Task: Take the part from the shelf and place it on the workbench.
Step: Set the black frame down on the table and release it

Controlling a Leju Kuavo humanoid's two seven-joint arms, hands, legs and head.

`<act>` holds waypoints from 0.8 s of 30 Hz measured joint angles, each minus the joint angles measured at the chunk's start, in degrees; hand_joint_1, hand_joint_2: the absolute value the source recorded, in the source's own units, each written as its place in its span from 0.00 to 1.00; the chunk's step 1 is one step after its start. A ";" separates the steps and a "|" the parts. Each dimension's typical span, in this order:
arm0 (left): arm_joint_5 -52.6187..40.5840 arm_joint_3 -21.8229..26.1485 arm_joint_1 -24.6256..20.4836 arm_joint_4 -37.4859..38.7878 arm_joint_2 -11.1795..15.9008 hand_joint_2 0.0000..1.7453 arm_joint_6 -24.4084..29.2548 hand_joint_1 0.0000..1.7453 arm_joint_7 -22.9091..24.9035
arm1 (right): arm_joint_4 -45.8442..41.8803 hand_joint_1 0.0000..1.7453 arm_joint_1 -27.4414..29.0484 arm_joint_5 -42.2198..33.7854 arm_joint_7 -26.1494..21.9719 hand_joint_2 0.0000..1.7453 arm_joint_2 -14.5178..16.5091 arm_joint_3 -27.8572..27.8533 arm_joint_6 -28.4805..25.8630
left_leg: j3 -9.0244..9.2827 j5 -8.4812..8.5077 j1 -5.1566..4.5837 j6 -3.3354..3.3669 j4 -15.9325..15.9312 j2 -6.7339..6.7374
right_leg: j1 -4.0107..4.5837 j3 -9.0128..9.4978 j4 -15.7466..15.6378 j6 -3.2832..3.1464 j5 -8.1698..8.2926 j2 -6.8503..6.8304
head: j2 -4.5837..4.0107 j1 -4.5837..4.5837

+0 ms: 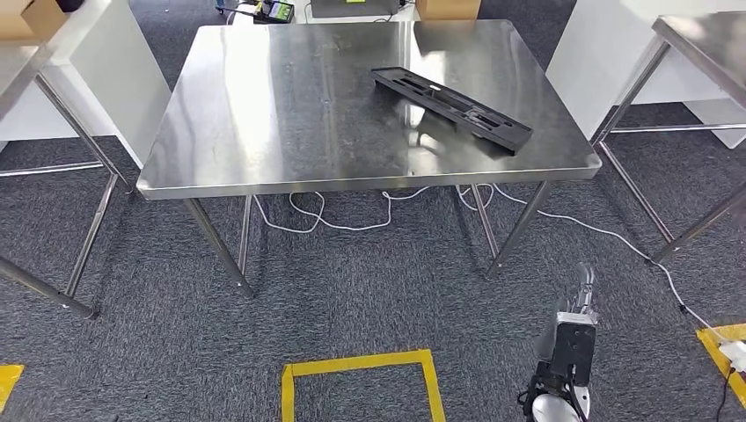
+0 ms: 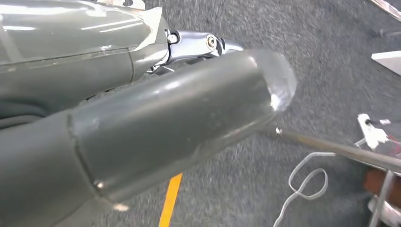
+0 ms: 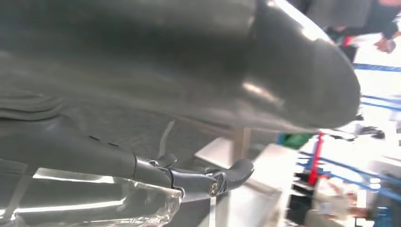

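A long black part lies flat and slanted on the right half of the steel workbench, with nothing touching it. My right hand hangs low over the carpet in front of the workbench's right legs, fingers extended and holding nothing. In the right wrist view that hand shows a thick thumb and one dark finger stretched out, empty. In the left wrist view my left hand hangs above the carpet with its thumb out and nothing in it.
Steel-legged tables stand at the left and at the right. White cables trail on the carpet under the workbench. A yellow tape square marks the floor in front. A cardboard box sits behind the workbench.
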 joint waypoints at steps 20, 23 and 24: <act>-1.18 1.16 -1.19 0.10 0.02 0.00 1.96 0.00 0.68 | 46.41 0.00 -14.00 -7.66 -2.13 0.00 -3.40 -5.82 0.79 | 2.40 -5.38 1.69 0.63 1.93 -0.57 | -2.12 -15.86 18.25 1.52 -2.10 -0.30 | 0.00 0.28; -1.18 1.18 -1.08 0.40 0.06 0.00 1.99 0.00 0.52 | 48.19 0.00 -14.26 -8.02 -2.62 0.00 -3.63 -6.16 1.05 | -0.32 -3.24 1.45 0.41 2.00 -0.56 | -1.98 -11.74 17.30 2.88 -0.17 -0.13 | 0.00 0.30; -1.18 1.18 -1.07 0.49 0.08 0.00 2.00 0.00 0.29 | 48.51 0.00 -14.46 -8.13 -2.83 0.00 -3.67 -6.18 1.11 | -1.09 -2.56 1.43 0.21 2.02 -0.56 | -1.94 -8.71 13.65 3.06 0.66 -0.11 | 0.00 0.31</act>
